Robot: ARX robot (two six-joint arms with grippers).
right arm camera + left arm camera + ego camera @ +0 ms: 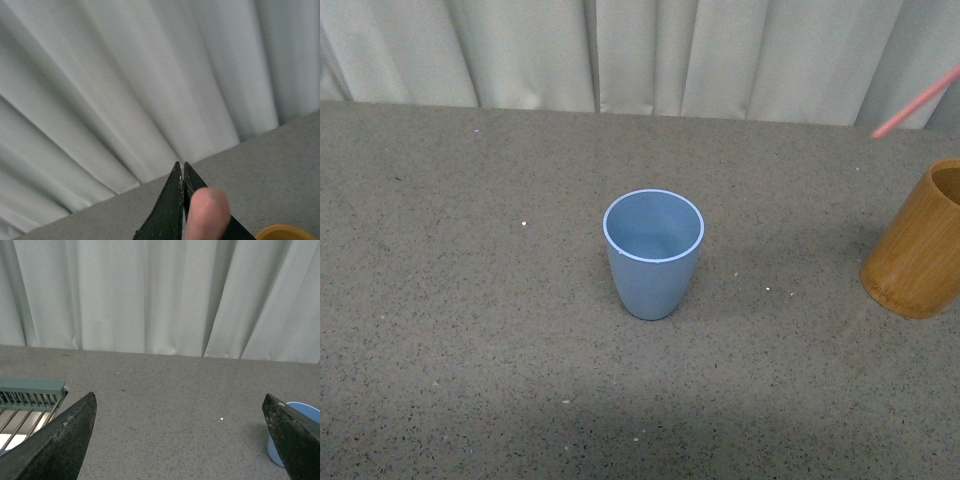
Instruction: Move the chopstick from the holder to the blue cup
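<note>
The blue cup (653, 252) stands upright and empty in the middle of the grey table; its edge also shows beside one finger in the left wrist view (280, 452). The orange-brown holder (918, 243) sits at the right edge, and its rim (287, 232) peeks into the right wrist view. A salmon-pink chopstick (916, 104) slants in the air above the holder, its lower tip free. My right gripper (183, 170) is shut on the chopstick, whose rounded end (207, 214) shows blurred close to the camera. My left gripper (180, 412) is open over bare table, left of the cup.
Pale curtains (640, 50) hang along the table's far edge. A green slatted rack (30, 397) lies near the left gripper in the left wrist view. The table (470, 300) is speckled grey.
</note>
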